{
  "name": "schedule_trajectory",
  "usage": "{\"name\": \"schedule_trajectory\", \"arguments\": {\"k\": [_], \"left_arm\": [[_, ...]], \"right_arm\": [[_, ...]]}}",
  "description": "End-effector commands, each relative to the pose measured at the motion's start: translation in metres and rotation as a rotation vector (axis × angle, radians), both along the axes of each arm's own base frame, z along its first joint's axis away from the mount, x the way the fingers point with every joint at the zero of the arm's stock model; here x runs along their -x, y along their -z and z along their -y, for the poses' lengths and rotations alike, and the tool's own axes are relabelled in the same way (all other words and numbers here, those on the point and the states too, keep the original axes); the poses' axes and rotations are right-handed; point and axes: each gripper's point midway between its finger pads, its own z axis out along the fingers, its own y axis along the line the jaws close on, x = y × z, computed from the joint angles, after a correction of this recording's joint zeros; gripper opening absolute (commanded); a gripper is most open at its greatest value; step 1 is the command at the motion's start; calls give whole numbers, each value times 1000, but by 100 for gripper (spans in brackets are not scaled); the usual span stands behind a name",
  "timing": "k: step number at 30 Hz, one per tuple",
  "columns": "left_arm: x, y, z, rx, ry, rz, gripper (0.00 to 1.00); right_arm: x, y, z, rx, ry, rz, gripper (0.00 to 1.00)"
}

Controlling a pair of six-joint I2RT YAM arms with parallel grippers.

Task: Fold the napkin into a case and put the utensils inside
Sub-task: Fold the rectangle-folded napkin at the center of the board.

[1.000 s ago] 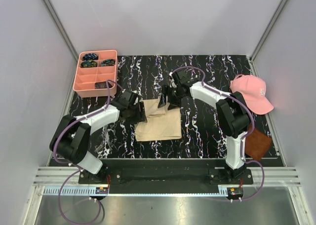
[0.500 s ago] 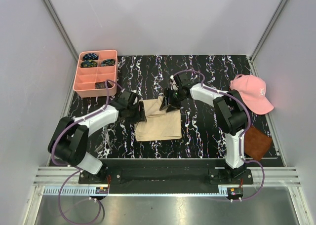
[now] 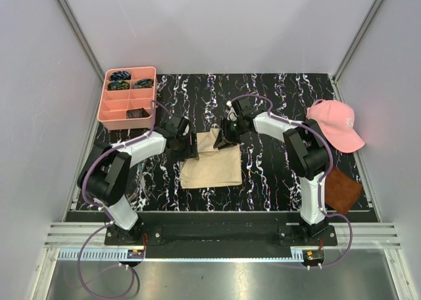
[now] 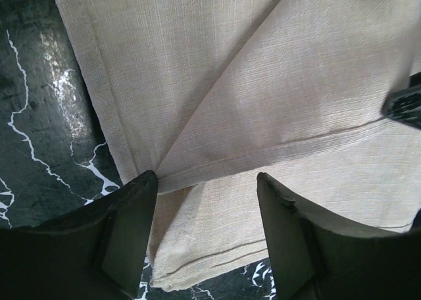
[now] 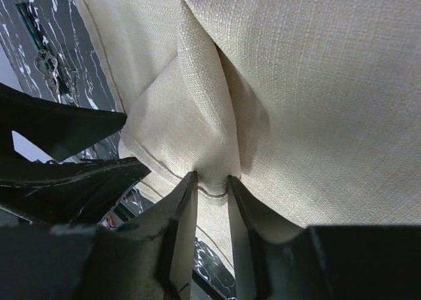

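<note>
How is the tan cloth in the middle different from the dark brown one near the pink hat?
The napkin is light tan; the brown square is dark. The napkin looks bigger than the brown square. The napkin is partly folded, the right gripper pinching a fold, the open left gripper at its edge; the brown square lies flat, untouched. Both sit on the black marbled mat.

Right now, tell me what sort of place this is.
Likely a robot test booth, not a dining room: bare grey walls box in a black marbled table, and two arms are bolted to a metal rail at its near edge.
</note>
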Motion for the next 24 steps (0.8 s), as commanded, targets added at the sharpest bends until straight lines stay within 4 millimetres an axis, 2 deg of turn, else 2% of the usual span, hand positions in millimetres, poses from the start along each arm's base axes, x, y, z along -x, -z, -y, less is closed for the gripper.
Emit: {"name": "schedule_trajectory", "arguments": {"k": [1, 3, 6, 9, 11, 17, 24], "left_arm": [[-12, -12, 3, -7, 19, 53, 65], [-10, -11, 0, -18, 17, 52, 64], [-10, -11, 1, -15, 21, 47, 61], [-8, -9, 2, -9, 12, 38, 52], [-9, -13, 1, -5, 0, 46, 42], [-6, -32, 4, 53, -38, 73, 25], [10, -41, 20, 194, -62, 41, 8]], "right_arm": [[-9, -13, -4, -51, -1, 27, 31], [-12, -18, -6, -64, -4, 36, 29], [-14, -21, -9, -78, -9, 35, 22], [-14, -18, -12, -89, -12, 17, 11], [-14, -22, -15, -111, -14, 14, 2], [-23, -41, -32, -201, -8, 4, 0], [-37, -50, -59, -302, 62, -95, 0]]}}
